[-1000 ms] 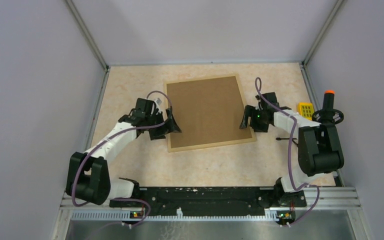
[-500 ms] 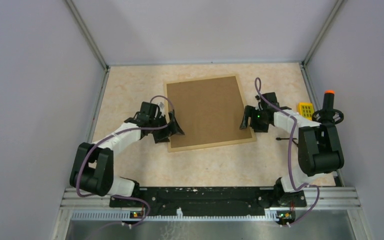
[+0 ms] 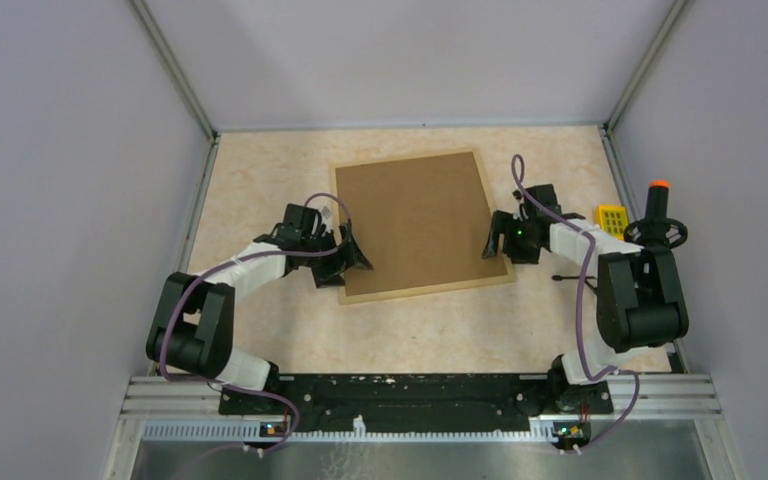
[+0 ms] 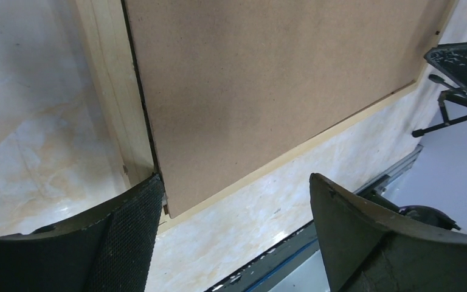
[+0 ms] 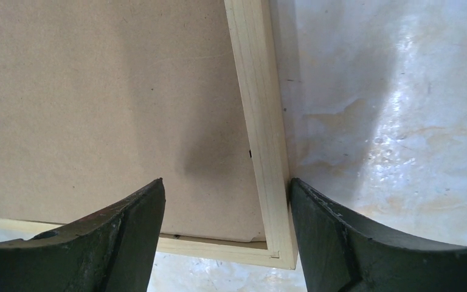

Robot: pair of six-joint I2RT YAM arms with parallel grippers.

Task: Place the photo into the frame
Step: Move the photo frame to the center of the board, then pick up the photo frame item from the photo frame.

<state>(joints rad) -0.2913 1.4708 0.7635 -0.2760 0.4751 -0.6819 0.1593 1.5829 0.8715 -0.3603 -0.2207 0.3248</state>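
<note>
The frame (image 3: 425,291) of light wood lies face down on the table, filled by the plain brown backing board (image 3: 415,220). The photo is hidden. My left gripper (image 3: 351,258) is open at the frame's near left corner. In the left wrist view (image 4: 234,179) one finger (image 4: 127,231) rests at the left moulding (image 4: 106,91) beside the board (image 4: 267,79). My right gripper (image 3: 491,245) is open and straddles the right moulding near the near right corner. The right wrist view (image 5: 226,181) shows the moulding (image 5: 258,121) and board (image 5: 97,91) between its fingers.
A yellow block (image 3: 611,217) and a black tool with an orange tip (image 3: 658,213) sit at the right edge of the table. A small black part (image 3: 566,277) lies near the right arm. Grey walls enclose the table on three sides.
My left gripper has slid a little nearer and rightward along the frame's left edge to its near corner. The right gripper has barely moved.
</note>
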